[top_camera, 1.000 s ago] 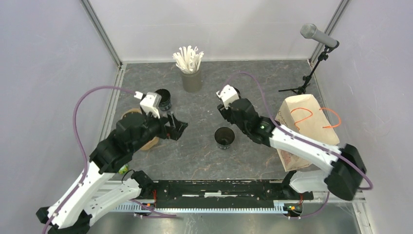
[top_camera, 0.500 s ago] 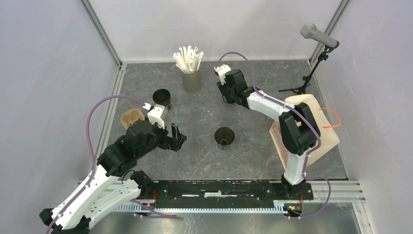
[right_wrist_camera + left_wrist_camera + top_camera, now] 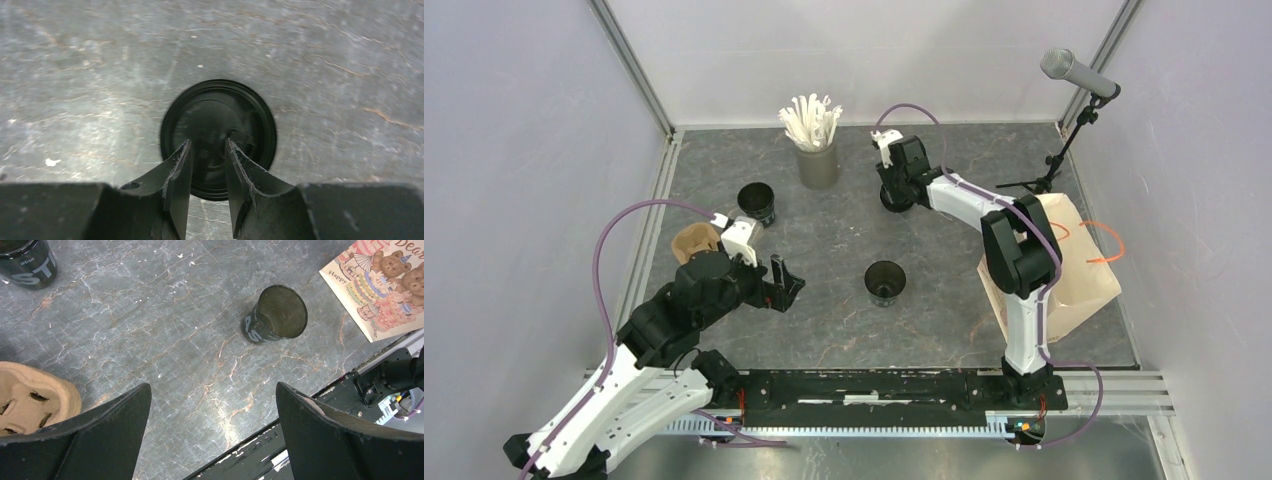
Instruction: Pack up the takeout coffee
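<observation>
Since a second ago the right arm has swung away from the middle of the worktop [image 3: 944, 330] and is now stretched to the back. Its right end effector [image 3: 893, 192] points down over a black lid [image 3: 220, 112] that lies flat there, right of the grey cup of straws [image 3: 817, 160]. The left arm has come down a little, so the brown carrier [image 3: 694, 243], half covered before, now shows at the left.

In the right wrist view the fingers [image 3: 175, 185] stand only a little apart, and their tips are over the middle of the lid. Whether they already touch it or grip it, I cannot tell.

The left end effector [image 3: 784, 285] is wide open and holds nothing. It hangs above bare worktop, between the carrier and the middle cup [image 3: 885, 281].

The middle cup stands upright and without a lid, well apart from both end effectors. In the left wrist view it shows white letters on its side. The left cup [image 3: 756, 203] is also open on top. It stands further back, near the carrier but not touching it.

A paper bag [image 3: 1079, 285] lies at the right side, partly behind the right arm.
</observation>
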